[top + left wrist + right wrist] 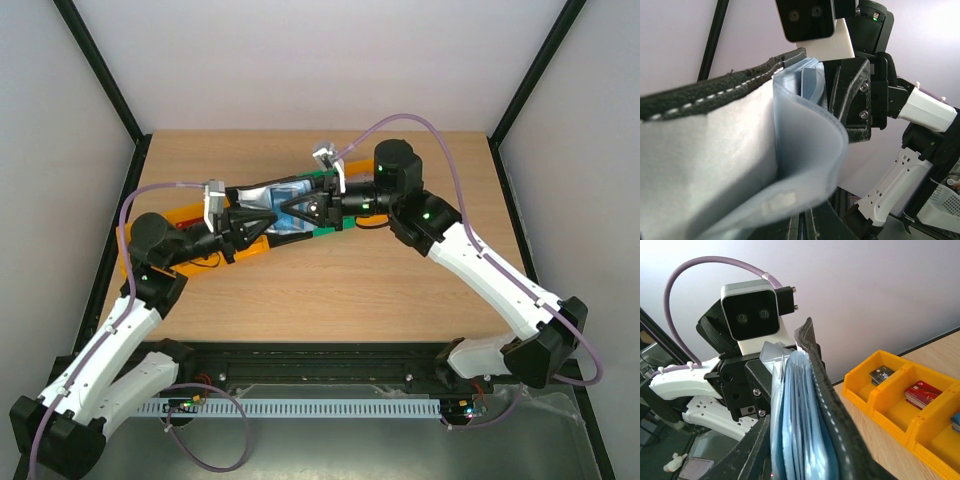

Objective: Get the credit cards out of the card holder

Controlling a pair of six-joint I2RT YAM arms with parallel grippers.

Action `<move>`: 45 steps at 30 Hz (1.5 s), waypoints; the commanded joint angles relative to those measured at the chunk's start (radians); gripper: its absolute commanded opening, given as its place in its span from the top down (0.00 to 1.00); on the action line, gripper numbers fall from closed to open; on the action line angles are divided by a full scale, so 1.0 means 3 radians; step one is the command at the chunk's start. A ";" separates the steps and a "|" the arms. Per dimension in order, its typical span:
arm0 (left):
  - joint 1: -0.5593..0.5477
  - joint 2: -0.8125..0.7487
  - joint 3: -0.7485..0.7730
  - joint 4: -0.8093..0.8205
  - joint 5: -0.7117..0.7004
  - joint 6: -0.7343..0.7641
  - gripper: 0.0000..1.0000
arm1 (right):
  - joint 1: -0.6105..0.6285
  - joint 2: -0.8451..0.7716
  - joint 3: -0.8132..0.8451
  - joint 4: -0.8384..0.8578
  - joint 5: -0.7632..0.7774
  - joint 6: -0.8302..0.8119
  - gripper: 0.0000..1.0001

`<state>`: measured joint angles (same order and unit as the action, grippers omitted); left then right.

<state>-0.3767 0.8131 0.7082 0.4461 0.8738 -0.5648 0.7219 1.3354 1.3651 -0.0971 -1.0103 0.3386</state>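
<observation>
The card holder [270, 197] hangs above the table between both arms, a black case with white stitching and blue-grey pockets. My left gripper [260, 222] is shut on the card holder's [715, 150] lower edge, and its gripper [807, 227] shows only as dark fingers at the bottom. My right gripper [302, 212] faces it from the other side. In the right wrist view the card holder [810, 430] stands between the right gripper's [800, 445] parted fingers, with its pockets fanned out loosely. Credit cards lie in the orange bin: a black one [882, 374] and a red one [922, 392].
An orange bin [875, 400] with several compartments stands on the wooden table under the grippers, and its end [178, 212] sticks out at the left. A green bin [325, 230] lies beside it. The right arm's wrist camera [805, 17] sits close to the holder.
</observation>
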 commanded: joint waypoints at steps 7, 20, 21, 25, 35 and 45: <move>0.0056 -0.0022 0.0122 -0.0003 0.0182 -0.0022 0.98 | -0.0069 -0.0334 -0.0208 0.0211 -0.0014 0.0013 0.95; 0.0088 -0.0054 0.0134 -0.0261 0.0024 -0.0044 0.90 | -0.0073 -0.0294 -0.0192 0.0465 -0.0104 0.0204 0.98; 0.0148 -0.0077 0.0138 -0.0289 0.0018 -0.0062 0.90 | -0.0071 -0.0292 -0.0185 0.0467 -0.0116 0.0210 0.98; 0.0185 -0.0124 0.0105 -0.0362 0.0017 0.0041 0.90 | -0.0070 -0.0277 -0.0218 0.0540 -0.0149 0.0284 0.98; -0.0068 -0.0085 0.0328 -0.0753 0.0014 0.0510 0.83 | -0.0071 -0.0243 -0.0263 0.0657 -0.0148 0.0317 0.98; 0.0023 -0.0083 0.0343 -0.0614 0.0114 0.0340 0.84 | -0.0069 -0.0187 -0.0150 0.0489 -0.0202 0.0168 0.98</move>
<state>-0.3904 0.7879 0.7826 0.2474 0.8833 -0.4400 0.6956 1.2778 1.2873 0.0311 -1.0328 0.4252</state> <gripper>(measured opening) 0.154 0.089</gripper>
